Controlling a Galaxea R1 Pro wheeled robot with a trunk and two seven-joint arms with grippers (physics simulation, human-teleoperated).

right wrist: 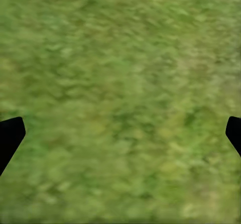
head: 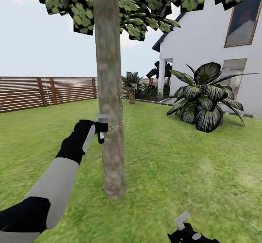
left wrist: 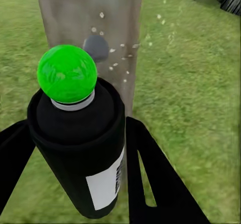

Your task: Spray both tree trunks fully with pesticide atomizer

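Observation:
A mottled grey-brown tree trunk (head: 109, 90) rises from the garden lawn right in front of me, with its leaf canopy (head: 138, 3) overhead. My left gripper (head: 101, 128) is shut on the pesticide atomizer (head: 101, 131), held against the trunk's left side at about mid height. Pale spray specks hang around the bark there. In the left wrist view the atomizer (left wrist: 75, 148) is a dark bottle with a white label and a green ball top, clamped in the left gripper (left wrist: 83, 184) and facing the tree trunk (left wrist: 85, 13). My right gripper (head: 183, 225) hangs low and open (right wrist: 120, 138) over grass.
A big dark-leaved plant (head: 203, 97) stands to the right before a white house (head: 211, 36). A brown slat fence (head: 36, 90) runs along the far left, with a short palm (head: 131, 86) behind the trunk. Lawn (head: 174, 163) spreads all around.

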